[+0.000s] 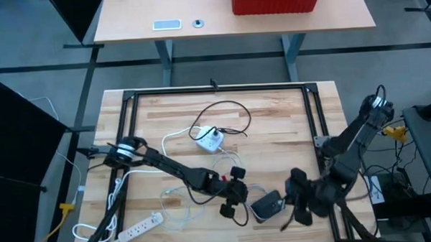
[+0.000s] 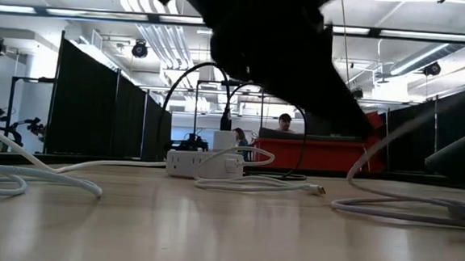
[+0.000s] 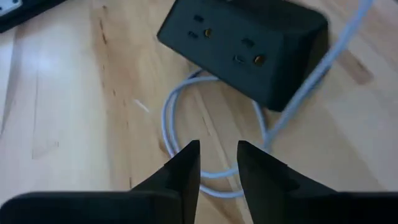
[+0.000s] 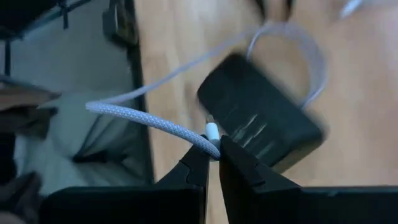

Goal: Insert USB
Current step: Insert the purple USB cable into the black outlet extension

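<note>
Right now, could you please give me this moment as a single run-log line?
right gripper: shut on white braided USB cable at its plug, beside black power hub | left gripper: open, empty, facing hub | USB: not yet inserted

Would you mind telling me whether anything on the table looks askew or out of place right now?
Nothing looks damaged or spilled. The black power block lies askew near the table's front edge, with loose white cable looped around it. The right gripper pinches a braided white cable near its plug, beside the block, not yet inserted.

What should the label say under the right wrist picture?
Right pincer pinches a white braided cable by its plug, close to a black power block on the wooden table.
</note>
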